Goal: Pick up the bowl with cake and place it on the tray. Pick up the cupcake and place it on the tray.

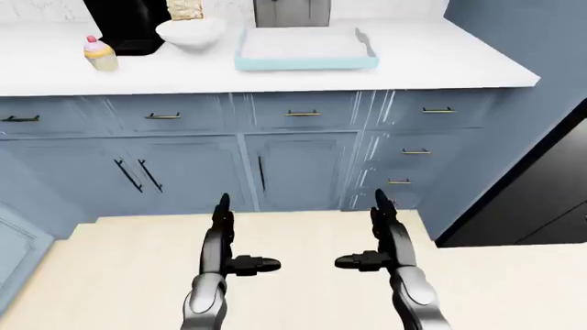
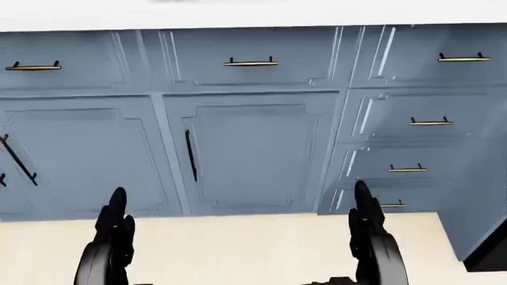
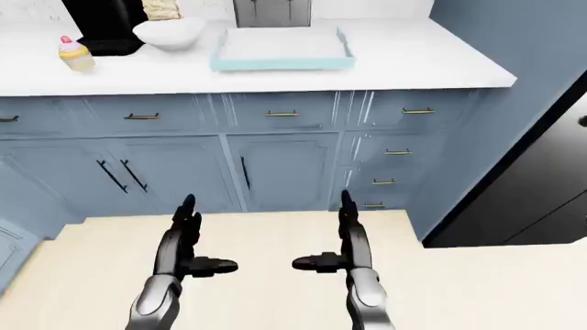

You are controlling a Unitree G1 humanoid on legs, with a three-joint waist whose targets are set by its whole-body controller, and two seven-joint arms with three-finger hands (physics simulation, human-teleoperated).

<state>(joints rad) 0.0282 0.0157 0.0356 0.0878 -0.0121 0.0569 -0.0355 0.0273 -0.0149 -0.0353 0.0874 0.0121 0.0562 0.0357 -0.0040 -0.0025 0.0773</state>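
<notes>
A white bowl (image 1: 190, 33) holding a slice of cake (image 1: 186, 9) stands on the white counter (image 1: 431, 62) at the top of the left-eye view. Left of it sits a cupcake (image 1: 100, 54) with pink icing. To the bowl's right lies a light blue tray (image 1: 305, 49). My left hand (image 1: 231, 237) and right hand (image 1: 374, 234) hang low over the floor, far below the counter, fingers spread and holding nothing.
Blue cabinets with brass handles (image 1: 303, 113) and black door pulls run under the counter. A black appliance (image 1: 124, 24) stands behind the cupcake. A blue wall (image 1: 541, 41) and a dark panel (image 1: 550, 199) close off the right. The floor (image 1: 303, 289) is pale wood.
</notes>
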